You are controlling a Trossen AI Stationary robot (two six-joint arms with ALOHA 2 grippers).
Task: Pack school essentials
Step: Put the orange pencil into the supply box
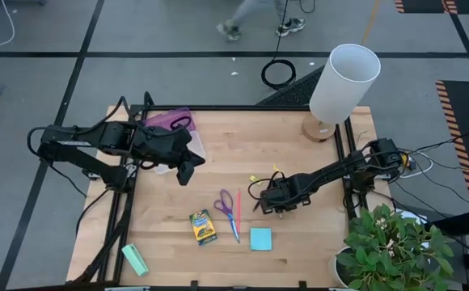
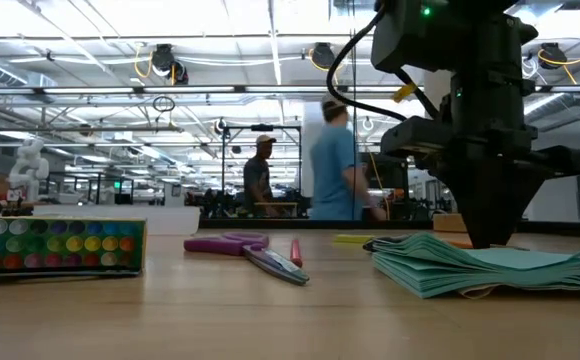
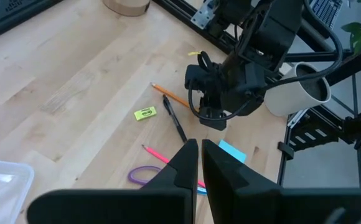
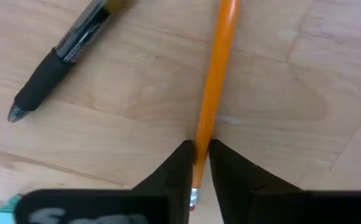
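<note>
At the far left the left gripper [image 1: 185, 171] hangs above the table beside a purple pouch [image 1: 172, 122], its fingers [image 3: 183, 163] pressed together on nothing, seemingly parked clear of the work; towards the front edge the crayon box [image 1: 203, 227], scissors [image 1: 226, 204] and a red pencil [image 1: 238, 208] lie loose, untouched, with the cyan sticky-note pad [image 1: 260, 238] just beside them; further right the right gripper [image 4: 199, 163] is low on the wood, its fingers nearly closed on the eraser end of an orange pencil [image 4: 216, 68], though how firm the grip is I can't quite tell; a black pen [image 4: 62, 55] rests nearby.
</note>
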